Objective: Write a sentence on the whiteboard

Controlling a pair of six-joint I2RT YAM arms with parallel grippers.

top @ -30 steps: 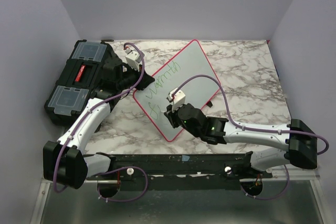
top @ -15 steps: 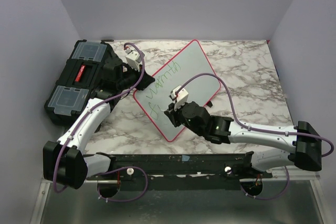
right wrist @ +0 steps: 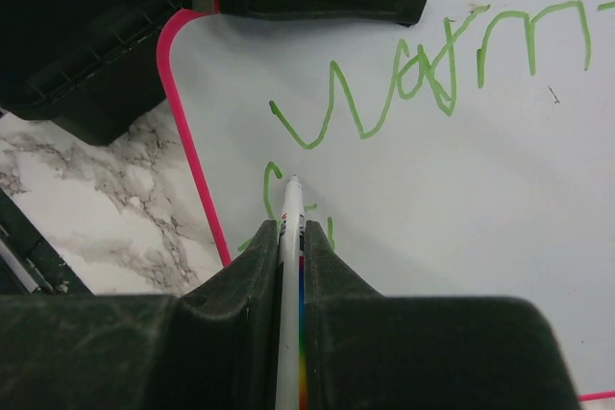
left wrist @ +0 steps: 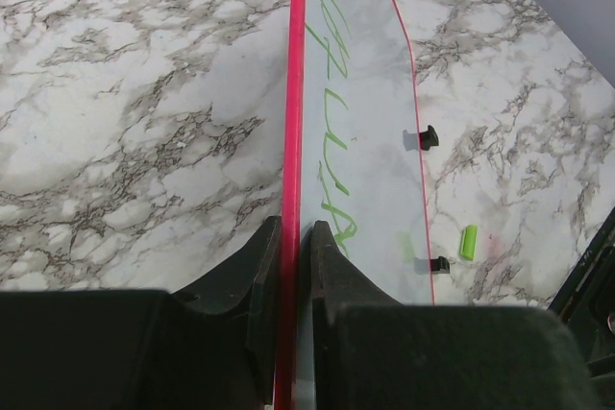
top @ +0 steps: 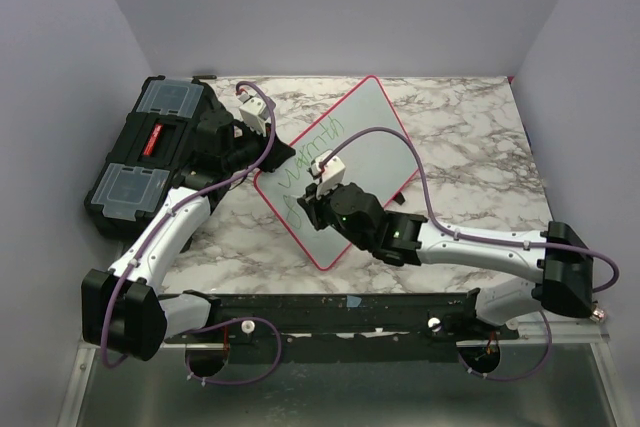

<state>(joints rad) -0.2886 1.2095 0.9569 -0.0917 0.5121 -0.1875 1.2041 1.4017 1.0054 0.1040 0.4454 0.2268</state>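
The whiteboard (top: pixel 372 125) is seen lying at a slant in the middle of the marble table (top: pixel 470 127), one corner turned toward the back wall and its left corner near the black toolbox (top: pixel 140 152). Its pink rim is pinched by the left claw (left wrist: pixel 293 232), whose two fingers are pressed together on either face of the edge. A white marker (right wrist: pixel 290 204) is clamped between the fingers of the right claw (right wrist: pixel 291 237), which is held over the lower left part of the board. The marker's tip is pointed at the white surface just beside a short green curve (whether it actually touches cannot be told). The green writing (right wrist: pixel 434 84) is found above the tip: a first line beginning "warm" is run toward the far corner, and only a few strokes of a second line are seen beneath it. A small green piece (left wrist: pixel 468 242) is seen on the marble just beside the board's far edge.
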